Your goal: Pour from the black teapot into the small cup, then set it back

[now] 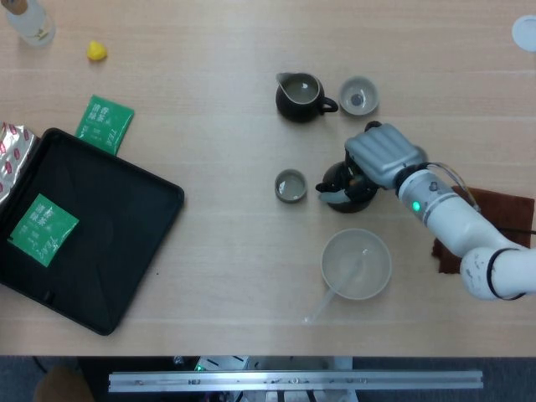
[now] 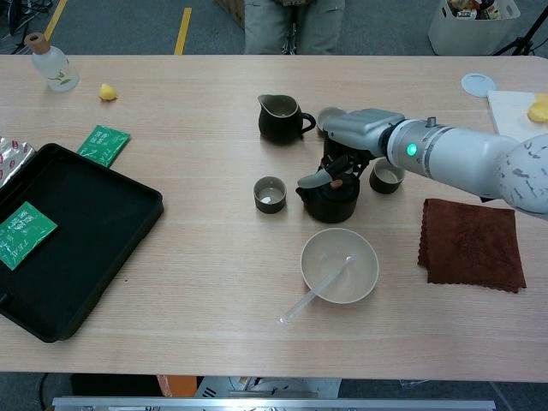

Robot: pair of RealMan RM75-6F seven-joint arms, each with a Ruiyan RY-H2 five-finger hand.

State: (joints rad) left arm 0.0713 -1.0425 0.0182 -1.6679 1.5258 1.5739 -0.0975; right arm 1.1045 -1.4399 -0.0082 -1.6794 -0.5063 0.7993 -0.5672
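You've got a light wood table (image 1: 209, 251) with a fair bit on it. Black tray (image 1: 84, 226) sits at the left edge, a green tea packet (image 1: 105, 122) just beside its top corner. Far left corner has a small bottle (image 1: 29, 21) and a yellow bit (image 1: 96, 51) near it. Mid-table: dark pitcher (image 1: 300, 95), a small cup (image 1: 291, 185), a pale bowl (image 1: 357, 264) with a spoon in it. Brown cloth (image 2: 472, 243) lies on the right.
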